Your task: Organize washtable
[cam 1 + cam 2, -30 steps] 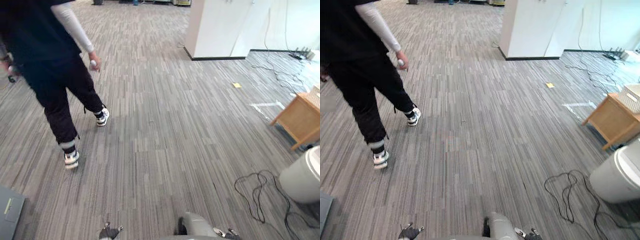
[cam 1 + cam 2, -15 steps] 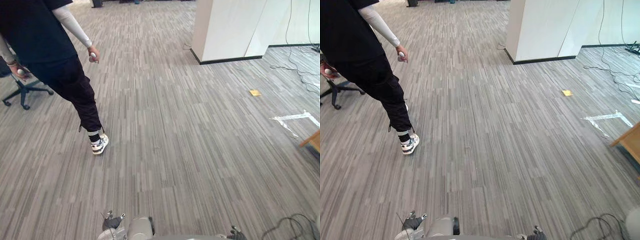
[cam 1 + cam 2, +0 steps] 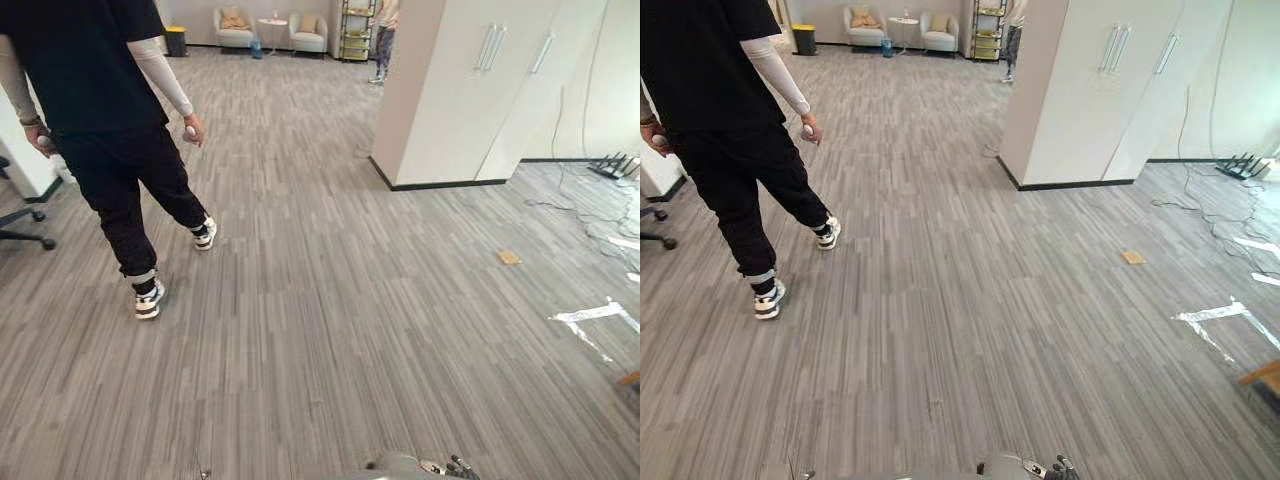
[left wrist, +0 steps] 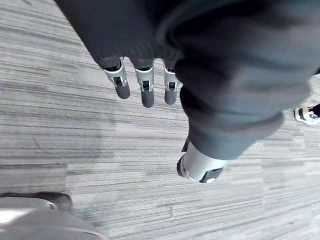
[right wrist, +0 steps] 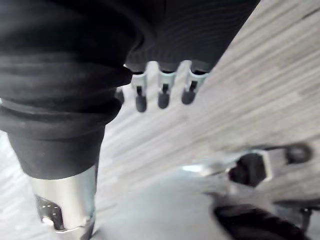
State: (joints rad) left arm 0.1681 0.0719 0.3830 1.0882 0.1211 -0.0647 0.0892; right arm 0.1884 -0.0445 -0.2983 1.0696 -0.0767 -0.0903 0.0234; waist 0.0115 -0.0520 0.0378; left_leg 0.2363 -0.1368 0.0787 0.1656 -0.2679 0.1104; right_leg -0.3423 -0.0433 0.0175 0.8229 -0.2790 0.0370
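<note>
I am hanging my left hand [image 4: 146,92] and right hand [image 5: 163,94] straight-fingered, empty, over carpet [image 3: 350,330]; a person [image 3: 95,90] is stepping ahead near a cabinet [image 3: 450,100].

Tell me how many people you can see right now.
2. The person in black is close by on the left. The second person is far off, beside the white cabinet, and partly cut off. The cabinet may hide others.

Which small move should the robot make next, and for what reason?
Probably a slow turn to search for the washtable: ahead lie grey striped carpet, a tall white cabinet and a person in dark clothes mid-stride on the left. The left hand and right hand hang open, holding nothing.
</note>
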